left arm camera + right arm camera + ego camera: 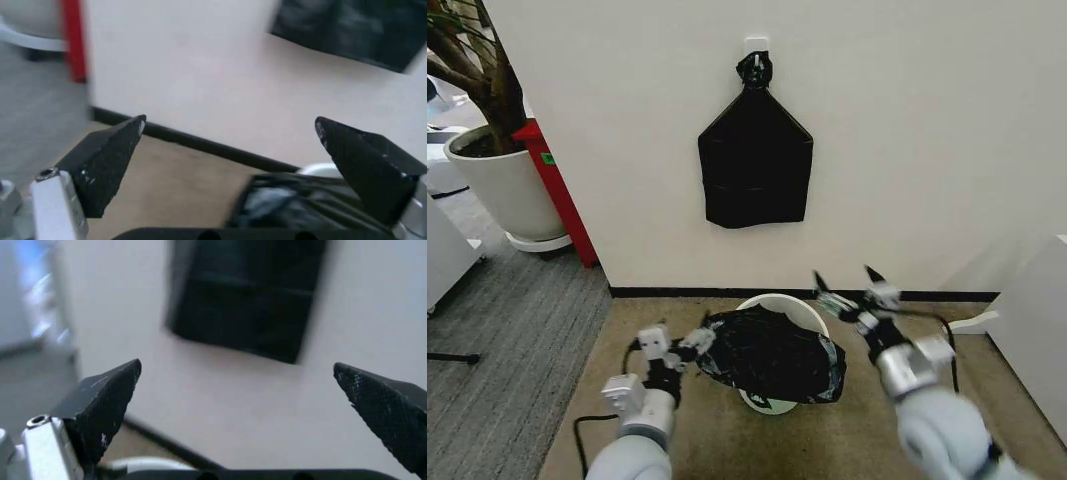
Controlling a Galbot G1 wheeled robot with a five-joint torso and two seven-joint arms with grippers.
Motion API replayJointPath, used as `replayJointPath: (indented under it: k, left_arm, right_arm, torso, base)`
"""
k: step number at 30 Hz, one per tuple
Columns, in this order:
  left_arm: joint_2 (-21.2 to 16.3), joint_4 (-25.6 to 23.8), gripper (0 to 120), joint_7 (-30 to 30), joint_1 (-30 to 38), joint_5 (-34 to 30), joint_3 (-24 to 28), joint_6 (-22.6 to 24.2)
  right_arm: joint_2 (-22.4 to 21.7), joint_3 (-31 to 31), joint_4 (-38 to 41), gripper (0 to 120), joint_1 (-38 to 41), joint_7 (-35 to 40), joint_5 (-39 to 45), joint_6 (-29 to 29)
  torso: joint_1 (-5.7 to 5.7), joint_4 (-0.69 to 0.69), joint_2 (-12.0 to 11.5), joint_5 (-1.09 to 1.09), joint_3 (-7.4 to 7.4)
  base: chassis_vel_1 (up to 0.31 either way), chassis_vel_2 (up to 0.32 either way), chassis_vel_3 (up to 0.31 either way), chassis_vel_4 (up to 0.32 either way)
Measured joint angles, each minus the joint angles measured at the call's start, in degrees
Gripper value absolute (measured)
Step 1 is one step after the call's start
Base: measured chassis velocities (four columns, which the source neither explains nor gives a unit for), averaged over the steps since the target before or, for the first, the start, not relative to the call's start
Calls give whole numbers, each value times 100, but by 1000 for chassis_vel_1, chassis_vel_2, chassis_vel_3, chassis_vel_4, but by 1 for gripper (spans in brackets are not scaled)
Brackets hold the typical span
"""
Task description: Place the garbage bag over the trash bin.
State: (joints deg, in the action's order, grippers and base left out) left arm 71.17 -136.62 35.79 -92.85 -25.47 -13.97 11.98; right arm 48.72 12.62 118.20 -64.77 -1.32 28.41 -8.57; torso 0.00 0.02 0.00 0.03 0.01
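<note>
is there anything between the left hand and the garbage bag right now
Nothing visible. The open left hand sits right at the near edge of the garbage bag, which lies draped over the trash bin.

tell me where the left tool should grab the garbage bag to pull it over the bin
Probably the bunched fold of the garbage bag on its left edge, nearest the left tool, coming in from the left side. The plastic sticks out past the trash bin rim there, so open fingers can pinch it. The right tool hovers open beside the rim.
</note>
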Motion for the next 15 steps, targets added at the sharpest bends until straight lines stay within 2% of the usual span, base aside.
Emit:
replayJointPath:
  k: [2,4,5,8,10,11,15]
  left_arm:
    - [117,-97,100,103,-182,155,-53,-10]
    - [266,-149,100,142,-323,282,-131,-94]
    - [266,-149,100,142,-323,282,-131,-94]
    - [449,-151,100,147,-362,284,-299,-135]
    - [513,-125,100,138,-361,242,-421,-149]
    - [513,-125,100,138,-361,242,-421,-149]
    - [510,-61,100,74,-440,246,-495,-180]
  right_arm:
    - [-457,-565,-515,100,723,-550,166,2]
    - [-731,-1285,-1149,100,1585,-1062,98,-19]
    - [-731,-1285,-1149,100,1585,-1062,98,-19]
    - [-854,-2242,-1833,100,2674,-1633,39,-288]
    - [-918,-2960,-2154,100,3343,-1921,53,-555]
    - [-918,-2960,-2154,100,3343,-1921,53,-555]
    - [-1055,-4246,-2635,100,4558,-2267,69,-800]
  torso:
    - [0,0,0,-5,0]
    - [0,-3,0,0,0]
    - [0,-3,0,0,0]
    - [0,0,0,-6,0]
    - [0,-2,-1,0,0]
    - [0,-2,-1,0,0]
    - [0,-2,-1,-3,0]
  base:
    - [0,0,0,0]
    - [0,0,0,0]
    - [0,0,0,0]
    - [0,0,0,0]
    - [0,0,0,0]
    - [0,0,0,0]
    - [0,0,0,0]
